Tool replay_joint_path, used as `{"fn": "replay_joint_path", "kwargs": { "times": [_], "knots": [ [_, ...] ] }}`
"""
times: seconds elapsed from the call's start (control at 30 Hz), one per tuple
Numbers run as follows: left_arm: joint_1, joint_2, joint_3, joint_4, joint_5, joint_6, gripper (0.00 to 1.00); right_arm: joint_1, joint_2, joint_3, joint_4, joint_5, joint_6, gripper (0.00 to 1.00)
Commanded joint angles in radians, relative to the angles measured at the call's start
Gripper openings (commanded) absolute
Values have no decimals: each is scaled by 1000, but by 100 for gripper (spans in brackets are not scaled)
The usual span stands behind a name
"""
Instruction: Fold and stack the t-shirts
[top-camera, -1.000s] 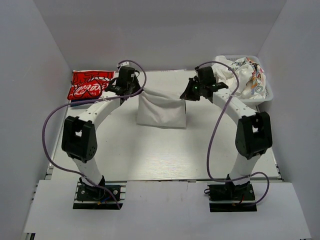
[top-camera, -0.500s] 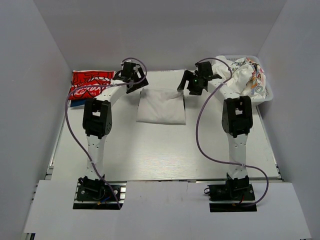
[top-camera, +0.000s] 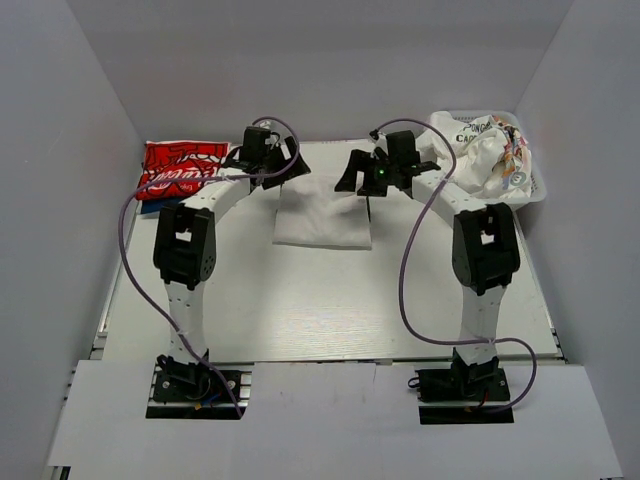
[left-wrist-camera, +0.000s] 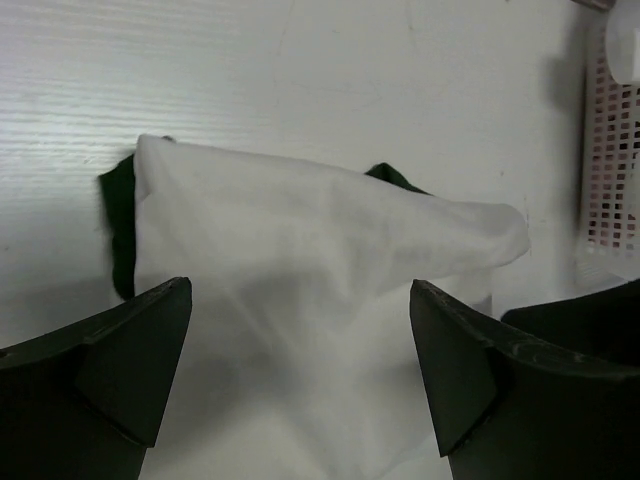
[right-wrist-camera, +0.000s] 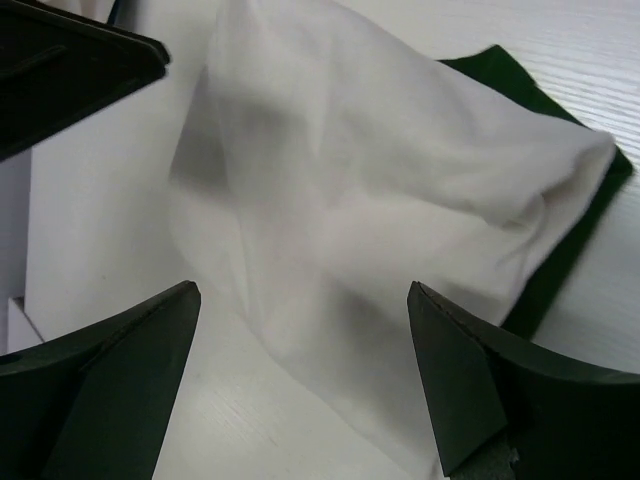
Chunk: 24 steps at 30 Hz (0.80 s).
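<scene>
Off-white cloth, the folded t-shirt (top-camera: 322, 222) lies near the middle of the table's (top-camera: 300, 310) far edge, on top of a dark green t-shirt (left-wrist-camera: 118, 225) (only its edges peek out). The left gripper (top-camera: 275, 160) and right gripper (top-camera: 365, 175) hang over its far corners, jaws spread wide, holding nothing. A red plastic bag (top-camera: 178, 168) sits at the far left corner.
</scene>
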Motion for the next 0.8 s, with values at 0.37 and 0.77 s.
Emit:
{"fn": "replay_joint_path", "kwargs": {
  "times": [0.37,0.77],
  "knots": [
    [30,302,247,-62,37,19,100,-98,377,209,384,-207,347,90],
    [50,144,322,-175,-72,80,100,-111,64,29,347,-160,171,90]
  ]
}}
